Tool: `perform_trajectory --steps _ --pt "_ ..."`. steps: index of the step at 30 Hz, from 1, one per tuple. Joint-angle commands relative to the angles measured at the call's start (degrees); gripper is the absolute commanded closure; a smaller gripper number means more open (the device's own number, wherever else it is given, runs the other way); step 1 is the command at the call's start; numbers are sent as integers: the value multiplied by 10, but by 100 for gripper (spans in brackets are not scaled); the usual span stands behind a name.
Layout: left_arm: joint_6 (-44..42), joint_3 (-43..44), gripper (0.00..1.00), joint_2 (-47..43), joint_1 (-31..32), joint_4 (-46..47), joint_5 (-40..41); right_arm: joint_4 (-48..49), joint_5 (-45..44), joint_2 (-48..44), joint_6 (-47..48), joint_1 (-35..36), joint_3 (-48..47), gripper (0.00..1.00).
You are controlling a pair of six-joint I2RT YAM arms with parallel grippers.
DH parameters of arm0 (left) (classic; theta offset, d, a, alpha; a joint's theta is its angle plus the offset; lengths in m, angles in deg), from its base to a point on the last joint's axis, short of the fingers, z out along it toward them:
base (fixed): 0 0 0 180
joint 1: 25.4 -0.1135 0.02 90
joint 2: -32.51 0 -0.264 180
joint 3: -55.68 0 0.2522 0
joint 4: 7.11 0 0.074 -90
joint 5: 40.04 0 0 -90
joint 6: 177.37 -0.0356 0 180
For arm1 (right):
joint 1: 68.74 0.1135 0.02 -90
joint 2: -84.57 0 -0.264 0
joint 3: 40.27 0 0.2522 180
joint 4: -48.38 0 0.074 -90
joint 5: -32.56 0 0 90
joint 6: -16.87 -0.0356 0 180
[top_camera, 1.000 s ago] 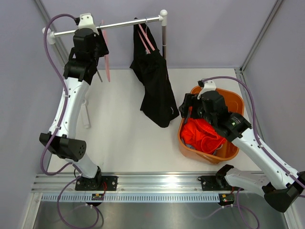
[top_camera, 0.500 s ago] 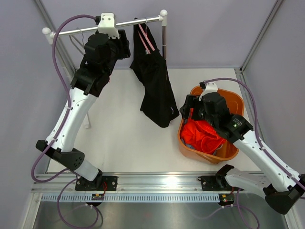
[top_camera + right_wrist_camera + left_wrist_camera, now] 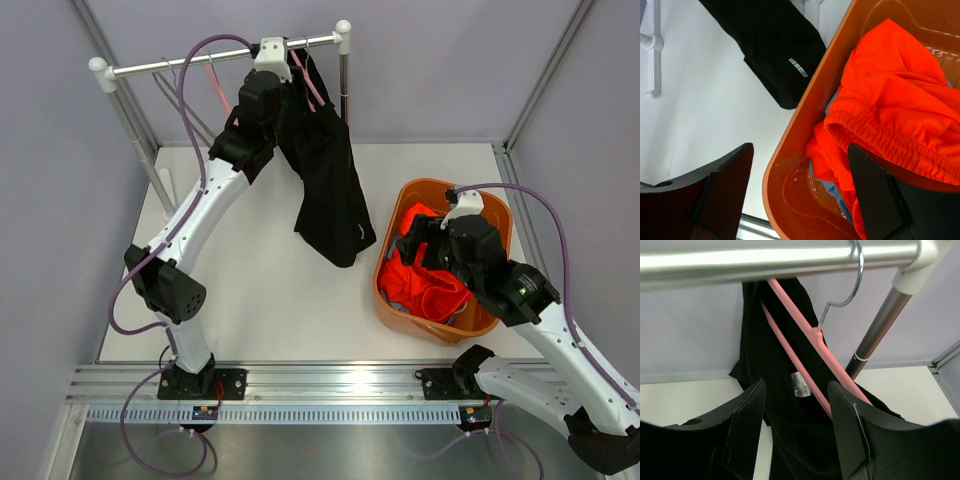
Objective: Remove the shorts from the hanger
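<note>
The black shorts (image 3: 330,190) hang on a pink hanger (image 3: 307,80) from the metal rail (image 3: 200,60), near its right end. In the left wrist view the black shorts (image 3: 790,405) and pink hanger (image 3: 820,350) lie just ahead of my open, empty left gripper (image 3: 796,410), which sits by the rail beside the hanger (image 3: 262,100). The orange shorts (image 3: 425,280) lie in the orange basket (image 3: 495,225), with a bit of light blue shorts (image 3: 832,192) under them. My right gripper (image 3: 800,165) is open and empty above the basket's left side (image 3: 790,150).
An empty pink hanger (image 3: 213,72) hangs further left on the rail. The rail's right post (image 3: 345,80) stands behind the black shorts, its left post (image 3: 130,120) at the left. Grey walls enclose the white table (image 3: 250,270).
My left arm has swung right along the rail, from the empty hanger to the hanger with the black shorts. My right gripper has shifted slightly right over the basket.
</note>
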Motion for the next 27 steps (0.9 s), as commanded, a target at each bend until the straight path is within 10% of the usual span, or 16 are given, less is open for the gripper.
perform_trajectory --steps 1,27 --pt "28 29 43 9 3 62 -8 -21 -29 -10 -9 -3 6 15" --pt "55 67 42 87 15 131 -5 -31 -43 -26 -14 -4 30 14"
